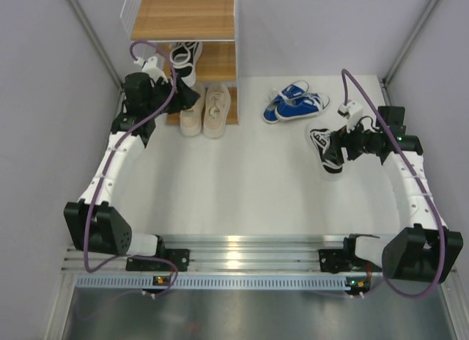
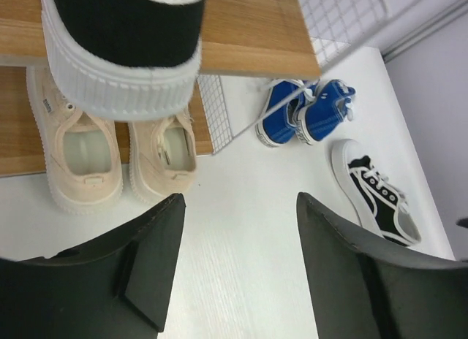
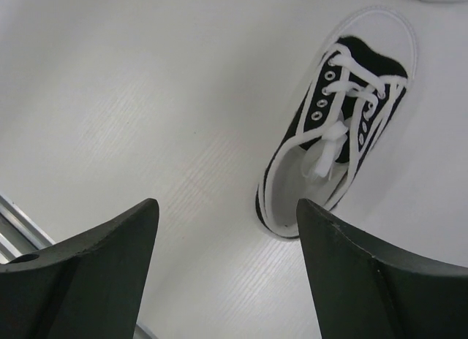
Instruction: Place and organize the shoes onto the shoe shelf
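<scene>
A white table (image 1: 234, 179) is spreading out under me, its surface showing a fine grain in my wrist views. Pale lilac-grey walls (image 1: 44, 98) are closing it in on the left, right and back. Two slanting metal posts (image 1: 91, 36) are running up the back corners. A ribbed aluminium rail (image 1: 249, 250) is lying along the near edge, catching a bright glare, with a perforated strip (image 1: 256, 281) just in front of it.

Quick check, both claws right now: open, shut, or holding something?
Left claw: open, holding nothing.
Right claw: open, holding nothing.
</scene>
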